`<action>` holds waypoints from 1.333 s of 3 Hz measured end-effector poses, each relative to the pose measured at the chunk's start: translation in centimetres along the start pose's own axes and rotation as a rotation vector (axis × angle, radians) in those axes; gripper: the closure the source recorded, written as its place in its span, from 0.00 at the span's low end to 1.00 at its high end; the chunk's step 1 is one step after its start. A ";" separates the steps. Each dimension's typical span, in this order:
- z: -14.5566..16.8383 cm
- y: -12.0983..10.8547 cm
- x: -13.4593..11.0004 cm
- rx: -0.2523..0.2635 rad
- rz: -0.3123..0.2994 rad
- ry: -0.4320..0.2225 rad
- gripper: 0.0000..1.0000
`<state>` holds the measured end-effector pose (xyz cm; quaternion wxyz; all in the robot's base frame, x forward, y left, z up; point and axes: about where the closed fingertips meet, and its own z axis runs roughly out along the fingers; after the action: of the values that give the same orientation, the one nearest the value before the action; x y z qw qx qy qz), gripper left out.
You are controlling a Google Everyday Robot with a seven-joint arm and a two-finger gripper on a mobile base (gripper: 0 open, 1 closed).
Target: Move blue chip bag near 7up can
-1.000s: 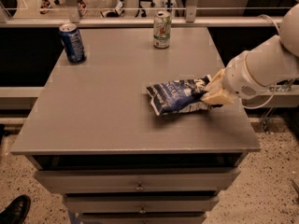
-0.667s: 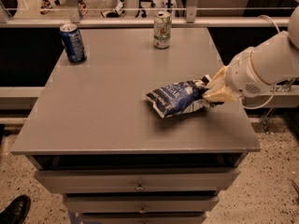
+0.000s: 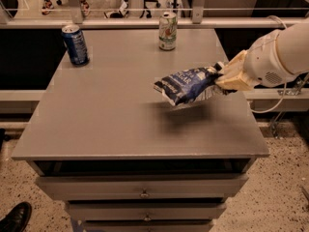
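A: Gripper [image 3: 221, 77] position?
B: Just inside the right edge of the worktop [image 3: 96, 129], roughly midway between near and far right corners. White arm [image 3: 275, 57] behind it, off the right side.
A: Jaws?
B: Closed, pinching the right end of the blue chip bag [image 3: 186, 85].
A: Bag location?
B: Up off the surface, hanging tilted, left end lower and pointing toward mid-worktop. Dark shadow [image 3: 176, 120] right beneath it on the worktop, so no contact.
A: 7up can [image 3: 167, 31]?
B: Upright by the far edge, a bit right of centre. Well apart from the bag, farther back and slightly left of it.
A: Anything else on top?
B: Only a dark blue can [image 3: 75, 44], upright near the far left corner.
A: Below?
B: Drawers [image 3: 145, 187] under the near edge. Black shoe [image 3: 14, 217] on the floor off the near left corner.
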<state>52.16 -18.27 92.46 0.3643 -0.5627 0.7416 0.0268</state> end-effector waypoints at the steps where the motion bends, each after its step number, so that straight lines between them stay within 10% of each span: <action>1: 0.4 0.0 0.0 0.004 -0.005 -0.001 1.00; 3: 3.8 -5.6 0.7 0.123 -0.048 -0.039 1.00; 4: 7.2 -12.2 0.9 0.174 -0.130 -0.105 1.00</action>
<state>66.12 -20.20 91.19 0.4513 -0.5735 0.6829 -0.0319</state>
